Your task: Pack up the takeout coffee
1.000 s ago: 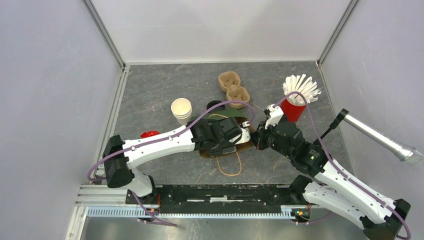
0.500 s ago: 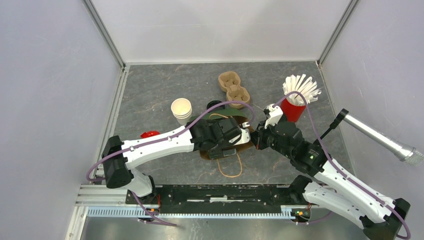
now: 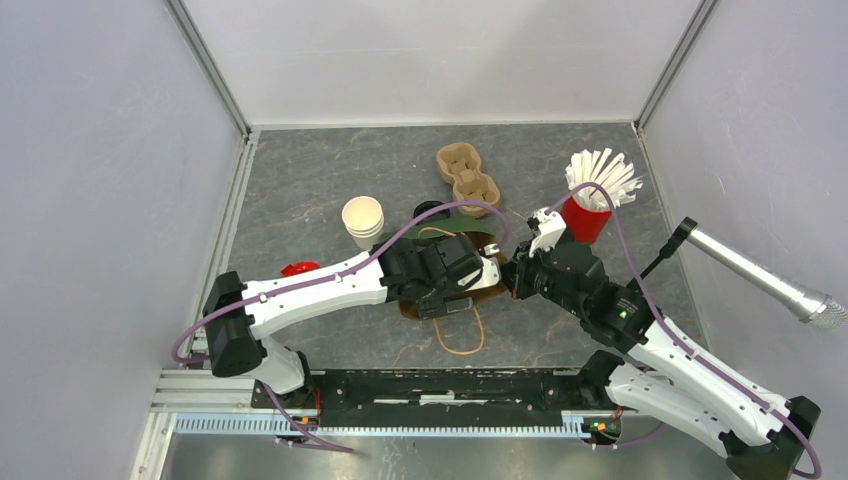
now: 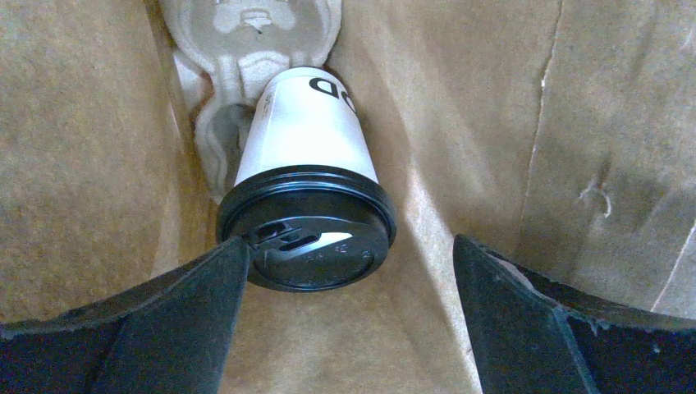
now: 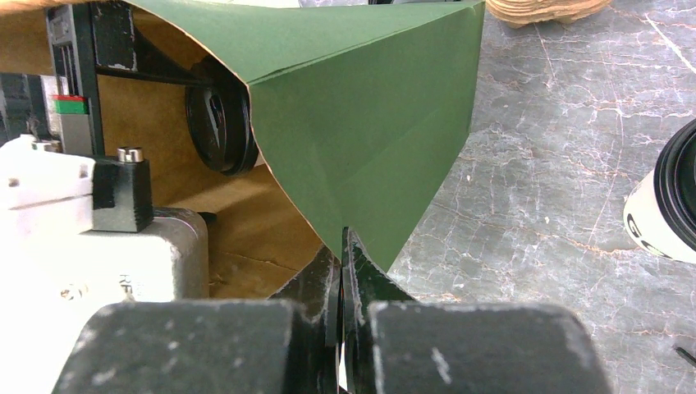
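The takeout coffee [image 4: 305,197] lies sideways in a pulp carrier [image 4: 246,33] inside the paper bag [image 5: 369,107] at frame centre, left gripper [image 4: 349,246] spread wide beside its lid, right gripper [image 5: 341,246] pinching the bag's rim, likely to hold it open.

Left arm [image 3: 310,288]: we record no movement in the overhead view.
Shoulder joint [image 3: 228,340]: we find it in the same place.
Purple cable loop [image 3: 178,340]: it has stayed in place too.
Left gripper [image 3: 480,270]: held still with the arm, at the mouth of the paper bag [image 3: 455,225].
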Action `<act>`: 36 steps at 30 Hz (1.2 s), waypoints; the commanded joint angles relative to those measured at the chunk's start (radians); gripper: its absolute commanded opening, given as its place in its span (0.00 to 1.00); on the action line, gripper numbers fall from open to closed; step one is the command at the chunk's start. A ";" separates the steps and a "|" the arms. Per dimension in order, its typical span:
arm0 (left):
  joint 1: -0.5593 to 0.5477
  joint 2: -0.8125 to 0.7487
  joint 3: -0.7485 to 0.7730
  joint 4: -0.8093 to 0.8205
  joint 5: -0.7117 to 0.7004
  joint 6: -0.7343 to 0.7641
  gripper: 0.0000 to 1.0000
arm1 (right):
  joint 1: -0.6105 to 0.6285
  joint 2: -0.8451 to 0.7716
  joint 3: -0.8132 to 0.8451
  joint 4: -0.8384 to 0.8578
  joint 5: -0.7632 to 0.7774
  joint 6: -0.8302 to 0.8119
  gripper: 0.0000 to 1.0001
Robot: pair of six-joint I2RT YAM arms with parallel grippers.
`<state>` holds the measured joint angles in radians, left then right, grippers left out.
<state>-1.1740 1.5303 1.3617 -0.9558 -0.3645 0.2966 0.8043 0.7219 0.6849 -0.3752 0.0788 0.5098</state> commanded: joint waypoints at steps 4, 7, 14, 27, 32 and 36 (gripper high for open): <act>-0.002 -0.037 0.036 0.003 0.006 0.012 1.00 | 0.005 0.000 0.037 0.035 -0.020 -0.003 0.00; -0.002 -0.051 0.024 0.032 0.010 0.039 1.00 | 0.006 -0.001 0.037 0.037 -0.020 -0.002 0.00; -0.004 -0.059 0.022 0.041 -0.004 0.068 0.95 | 0.007 0.002 0.041 0.035 -0.021 -0.002 0.00; -0.003 -0.090 -0.065 0.029 0.007 0.089 1.00 | 0.005 -0.001 0.041 0.033 -0.017 0.001 0.00; -0.001 -0.087 -0.106 0.072 -0.010 0.112 1.00 | 0.007 0.001 0.042 0.031 -0.019 0.002 0.00; 0.000 -0.072 -0.121 0.116 -0.013 0.123 1.00 | 0.006 -0.001 0.043 0.032 -0.021 0.004 0.00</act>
<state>-1.1740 1.4696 1.2549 -0.9092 -0.3660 0.3702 0.8043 0.7261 0.6853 -0.3748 0.0696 0.5106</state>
